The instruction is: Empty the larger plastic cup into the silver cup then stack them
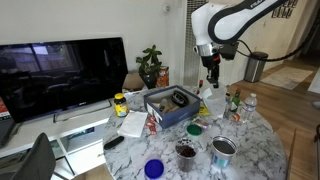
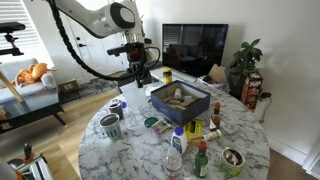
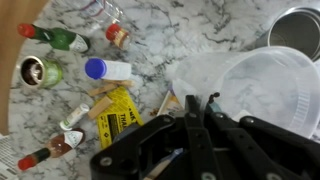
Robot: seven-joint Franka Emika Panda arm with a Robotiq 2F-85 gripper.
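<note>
- gripper [image 3: 203, 100]: the fingers are nearly closed, with just a sliver of a gap. In the wrist view the tips sit right on the near rim of the plastic cup [image 3: 268, 85]. I read that as a pinch on the thin wall, but the contact spot is tucked under the fingers, so I'm not 100% sure.
- plastic cup: its mouth faces up at the wrist camera, so it's upright or close to it, and nothing is being tipped out yet. It's cloudy inside and I can't tell what's in it. From the fingertips the cup body runs away to the right of that view.
- silver cup [image 3: 300, 28]: this is the bit that matters. It's just past the far side of the plastic cup, up and to the right in the wrist view, nearly rim to rim. So the line goes gripper, plastic cup, silver cup.
- in an exterior view the silver cup [image 2: 110, 125] stands on the table [image 2: 130, 150] below the gripper and off toward the edge, upright with its dark mouth open.
- my guess for the pour: tip the plastic cup away from the pinched side, over its far rim, since that's the way the silver cup lies. It probably needs a small shift that way first so the lip is over the opening.
- bottles [image 3: 60, 40] and other clutter are well off on the opposite side, out of the way.
</note>
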